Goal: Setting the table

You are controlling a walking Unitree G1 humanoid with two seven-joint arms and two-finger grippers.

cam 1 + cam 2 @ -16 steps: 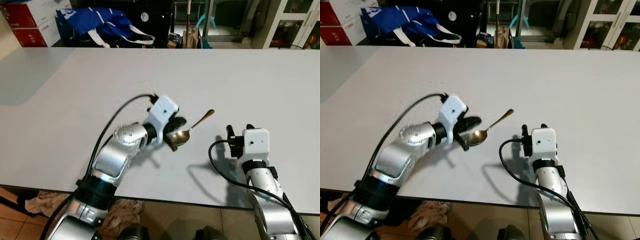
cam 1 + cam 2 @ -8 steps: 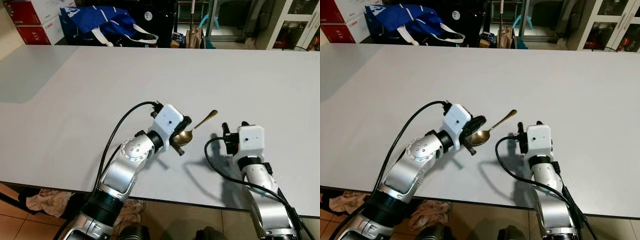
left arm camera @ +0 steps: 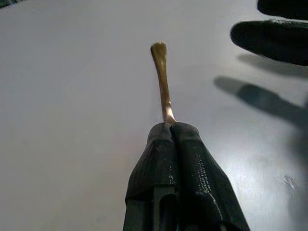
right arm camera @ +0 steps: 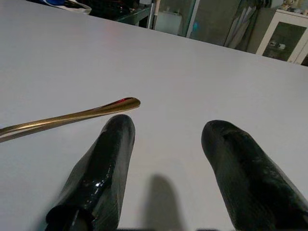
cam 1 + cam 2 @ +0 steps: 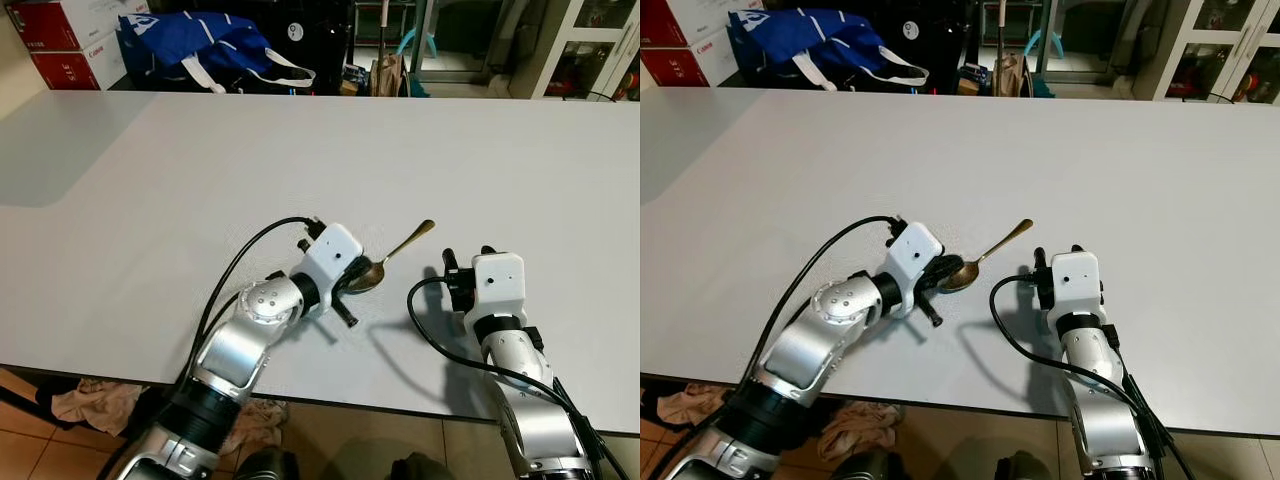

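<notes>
A gold spoon (image 5: 398, 250) lies on the white table (image 5: 300, 150), its handle pointing away to the right. My left gripper (image 5: 353, 287) is shut on the bowl end; in the left wrist view the fingers (image 3: 185, 159) are pressed together with the spoon's handle (image 3: 161, 77) sticking out beyond them. My right gripper (image 4: 168, 125) stands open just right of the spoon's handle tip (image 4: 120, 103), close above the table, with nothing between its fingers (image 5: 451, 268).
A blue bag (image 5: 200, 50) and red boxes (image 5: 60, 45) stand beyond the table's far edge, with glass-door cabinets (image 5: 590, 50) at the back right. The table's near edge (image 5: 350, 400) runs just under both arms. Cloths (image 5: 90, 405) lie on the floor below.
My left gripper has come down and a little toward me at the spoon, which has stayed in place on the table. The right gripper has stayed in place.
</notes>
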